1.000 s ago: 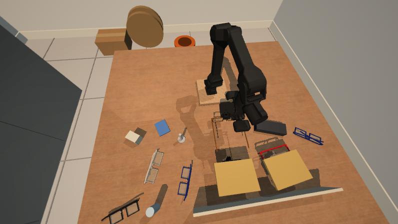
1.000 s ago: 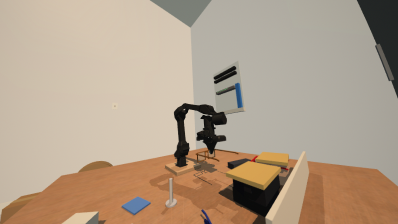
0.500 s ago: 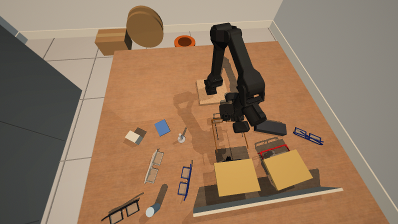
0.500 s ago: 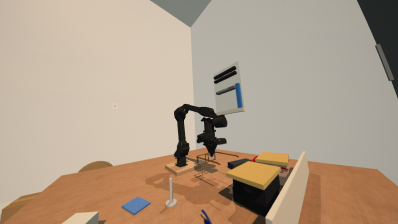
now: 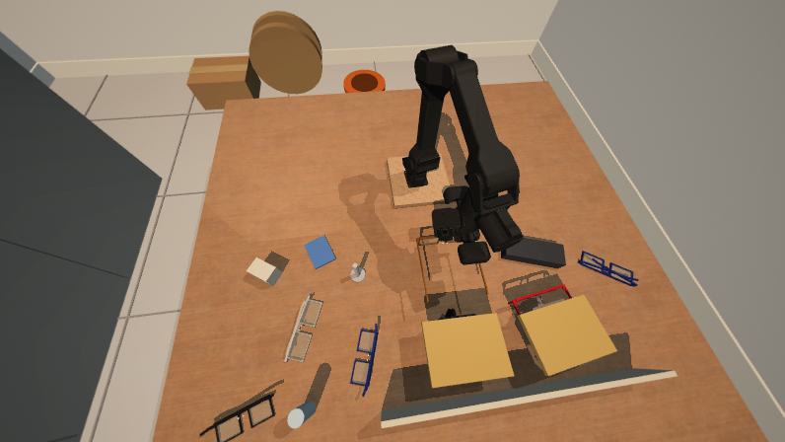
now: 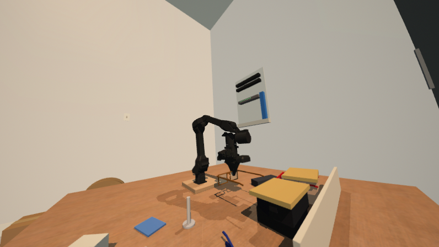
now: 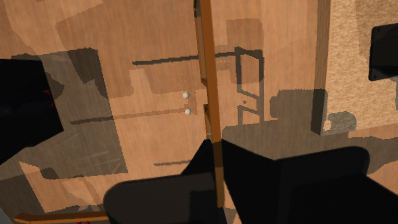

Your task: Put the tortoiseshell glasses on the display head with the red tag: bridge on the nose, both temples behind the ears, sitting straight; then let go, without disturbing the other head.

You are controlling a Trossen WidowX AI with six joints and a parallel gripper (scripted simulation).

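Observation:
My gripper (image 5: 463, 240) (image 6: 234, 174) (image 7: 211, 144) is shut on the top bar of the tortoiseshell glasses (image 5: 422, 271) (image 6: 251, 172) (image 7: 210, 75), beside the bridge. The glasses hang above the table, with both open temples pointing towards the heads. The black display head (image 6: 270, 214) (image 7: 25, 110) (image 5: 466, 351) under a flat yellow top is in front of the temple tips, apart from them. A small red mark (image 7: 48, 98) shows on it in the wrist view; the tag is not clear. The other head, under a second yellow top (image 5: 568, 334) (image 6: 300, 173), wears red glasses (image 5: 540, 293).
A dark block (image 5: 533, 253) (image 6: 262, 180) lies right of the gripper. A long upright panel (image 5: 527, 401) (image 6: 321, 208) stands behind both heads. Left are a thin post (image 5: 357, 274) (image 6: 188, 225), a blue pad (image 5: 320, 253) (image 6: 150, 226), a small white box (image 5: 262, 270) and several spare glasses.

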